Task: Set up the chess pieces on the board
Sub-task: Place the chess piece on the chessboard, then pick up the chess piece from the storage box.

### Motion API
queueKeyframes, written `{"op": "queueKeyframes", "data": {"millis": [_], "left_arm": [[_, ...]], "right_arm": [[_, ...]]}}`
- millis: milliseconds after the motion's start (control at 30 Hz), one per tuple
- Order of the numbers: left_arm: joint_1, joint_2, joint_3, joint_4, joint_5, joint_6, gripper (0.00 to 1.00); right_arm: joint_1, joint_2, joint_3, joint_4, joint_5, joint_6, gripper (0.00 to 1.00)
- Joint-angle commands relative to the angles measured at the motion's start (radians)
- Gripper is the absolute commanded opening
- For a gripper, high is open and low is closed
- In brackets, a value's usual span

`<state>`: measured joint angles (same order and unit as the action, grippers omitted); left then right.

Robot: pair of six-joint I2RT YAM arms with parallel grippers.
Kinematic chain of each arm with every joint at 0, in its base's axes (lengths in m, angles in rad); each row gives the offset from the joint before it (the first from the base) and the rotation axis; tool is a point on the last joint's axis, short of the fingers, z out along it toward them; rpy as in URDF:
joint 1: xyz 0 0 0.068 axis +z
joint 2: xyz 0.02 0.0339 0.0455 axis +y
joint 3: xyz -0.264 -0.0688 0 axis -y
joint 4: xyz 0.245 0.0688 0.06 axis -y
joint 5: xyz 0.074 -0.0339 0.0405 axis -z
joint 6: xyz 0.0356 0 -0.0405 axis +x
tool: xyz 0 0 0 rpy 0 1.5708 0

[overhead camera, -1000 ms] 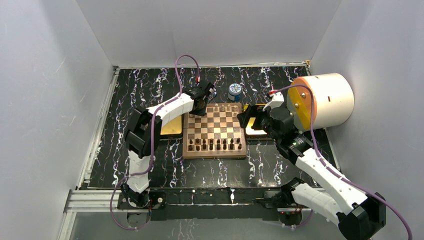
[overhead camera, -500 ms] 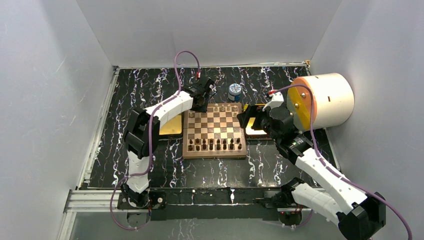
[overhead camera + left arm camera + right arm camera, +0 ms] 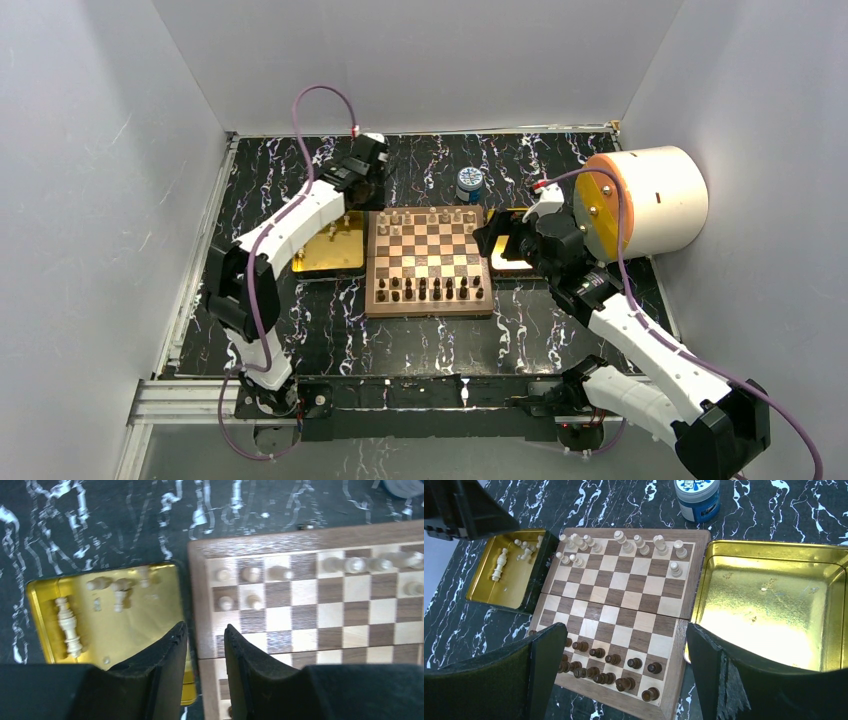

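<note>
Retreating from the board toward the gold tray, left pincer slightly parted, empty (right pincer gaping, unmoved).

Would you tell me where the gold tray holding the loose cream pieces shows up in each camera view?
Top external: the gold tray sits left of centre, beside the board's left edge.
Left wrist: the gold tray is at lower left, with the board to its right.
Right wrist: the gold tray is at upper left, beside the board.
Shared landmark: the board's left edge.
</note>
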<state>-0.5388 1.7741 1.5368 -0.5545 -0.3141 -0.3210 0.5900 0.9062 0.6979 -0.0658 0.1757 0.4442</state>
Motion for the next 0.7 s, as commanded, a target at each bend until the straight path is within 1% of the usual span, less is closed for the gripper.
{"op": "queueKeyframes", "data": {"millis": [0, 133, 267, 433, 667], "left_arm": [[0.098, -0.088, -0.074, -0.001, 0.023, 0.002, 0.31], [0.186, -0.116, -0.133, 0.034, 0.037, 0.004, 0.3], [0.244, -0.09, -0.151, 0.054, 0.021, 0.01, 0.27], [0.282, -0.057, -0.195, 0.117, -0.023, 0.006, 0.25], [0.325, 0.003, -0.225, 0.177, 0.016, -0.006, 0.23]], "right_arm": [[0.0, 0.003, 0.052, 0.04, -0.014, 0.0, 0.99], [0.001, 0.004, 0.049, 0.044, -0.018, 0.004, 0.99], [-0.001, 0.005, 0.048, 0.055, -0.02, 0.011, 0.99], [0.0, 0.014, 0.061, 0.047, -0.021, 0.014, 0.99], [0.0, 0.023, 0.069, 0.04, -0.012, 0.016, 0.99]]}}
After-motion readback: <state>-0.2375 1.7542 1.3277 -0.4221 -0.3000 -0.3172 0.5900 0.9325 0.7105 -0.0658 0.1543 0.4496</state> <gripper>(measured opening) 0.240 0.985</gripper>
